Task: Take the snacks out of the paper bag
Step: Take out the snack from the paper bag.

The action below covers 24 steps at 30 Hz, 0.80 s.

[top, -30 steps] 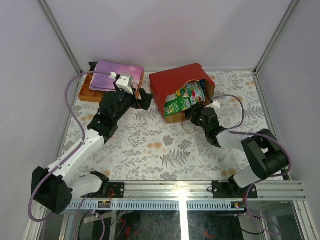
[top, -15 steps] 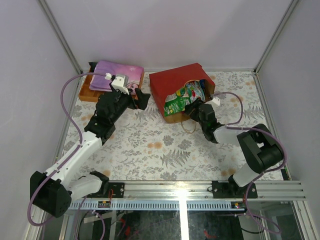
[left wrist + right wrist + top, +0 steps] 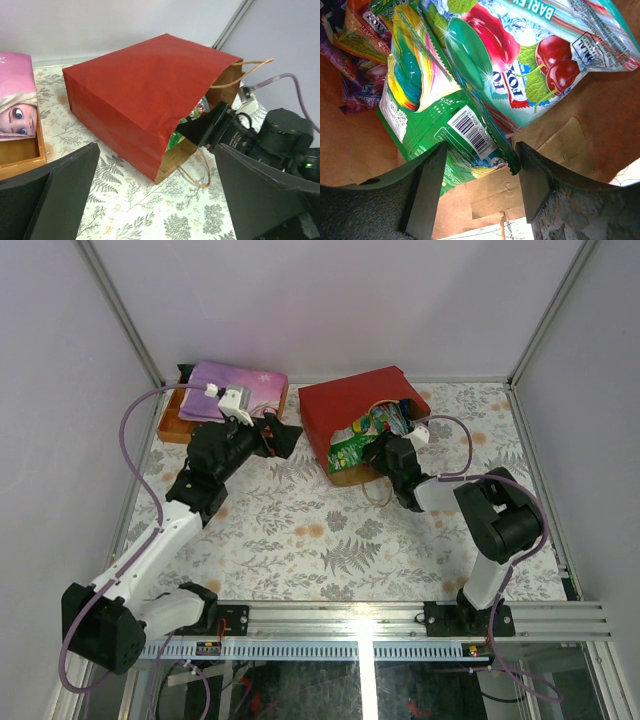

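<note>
right claw [image 3: 479, 180]: fingers spread apart, not clamped on anything, pushed into the mouth of the paper bag [image 3: 345, 405].
between its fingers: the lower corner of a green packet [image 3: 440, 125] with a barcode dips into the gap. its tip lies close to one finger; i cannot tell if they touch.
left claw [image 3: 160, 200]: fingers wide apart and holding nothing, raised over the table [image 3: 300, 530] just left of the bag and facing its red side.
paper bag: red outside, brown kraft inside, lying on its side at the far middle of the table. its open mouth faces the near right, toward the right arm.
cord handle [image 3: 195, 177]: a thin loop lying on the table at the bag's mouth.
snacks: all inside the bag, bunched at the mouth.
cherry packet [image 3: 520, 55]: glossy, printed with red cherries and green leaves, lying over the green packet.
purple and orange packs [image 3: 355, 30]: smaller, set deeper in the bag behind the green packet.
wooden tray [image 3: 175, 425]: orange, at the far left corner, well apart from the bag.
cloth [image 3: 235, 385]: pink-purple, folded, resting on the tray, with a cartoon face printed on it.
table: covered in a pale pattern of ferns and flowers.
</note>
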Tool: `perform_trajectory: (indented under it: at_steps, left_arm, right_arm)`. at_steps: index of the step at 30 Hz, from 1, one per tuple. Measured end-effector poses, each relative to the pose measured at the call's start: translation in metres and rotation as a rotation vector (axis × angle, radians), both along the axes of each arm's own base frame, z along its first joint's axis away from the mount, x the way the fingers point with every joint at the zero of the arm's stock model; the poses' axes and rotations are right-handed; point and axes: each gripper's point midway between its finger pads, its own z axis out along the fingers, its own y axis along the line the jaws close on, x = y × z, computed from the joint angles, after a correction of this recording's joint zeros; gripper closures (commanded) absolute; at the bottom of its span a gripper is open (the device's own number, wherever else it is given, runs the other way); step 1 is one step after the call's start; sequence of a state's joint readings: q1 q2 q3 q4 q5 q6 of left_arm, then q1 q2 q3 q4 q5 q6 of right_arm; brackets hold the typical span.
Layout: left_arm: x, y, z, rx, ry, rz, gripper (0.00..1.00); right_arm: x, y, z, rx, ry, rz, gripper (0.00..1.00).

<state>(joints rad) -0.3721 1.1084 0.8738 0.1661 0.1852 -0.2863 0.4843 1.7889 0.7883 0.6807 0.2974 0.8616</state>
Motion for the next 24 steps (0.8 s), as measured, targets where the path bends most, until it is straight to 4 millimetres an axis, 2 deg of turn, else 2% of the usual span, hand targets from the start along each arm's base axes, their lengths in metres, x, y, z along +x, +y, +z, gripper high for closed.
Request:
perform_trajectory:
  at_steps: [5, 8, 12, 15, 16, 21, 24]
  left_arm:
    - [-0.008, 0.0, 0.019, -0.04, -0.038, -0.01, 0.0]
    - [-0.01, 0.0, 0.024, -0.054, -0.047, -0.01, 0.0]
    - [-0.008, 0.0, 0.021, -0.062, -0.03, -0.007, 0.0]
    - [-0.003, -0.002, 0.022, -0.069, -0.014, -0.003, 0.0]
    - [-0.001, -0.003, 0.024, -0.07, -0.013, -0.003, 0.0]
    - [0.004, -0.006, 0.041, -0.097, -0.023, -0.003, 0.0]
    - [0.005, -0.007, 0.042, -0.102, -0.021, -0.003, 0.0]
  right_arm:
    - [0.002, 0.0, 0.001, 0.003, 0.02, -0.014, 0.37]
    - [0.004, 0.001, 0.003, 0.003, 0.028, -0.017, 0.44]
    - [0.003, 0.002, 0.001, 0.003, 0.04, -0.011, 0.63]
    - [0.002, 0.004, 0.001, 0.013, 0.046, 0.0, 0.92]
    - [0.002, 0.005, 0.001, 0.017, 0.047, 0.003, 0.99]
    - [-0.001, 0.013, 0.001, 0.062, 0.063, 0.03, 1.0]
    - [-0.006, 0.019, 0.005, 0.078, 0.08, 0.069, 1.0]
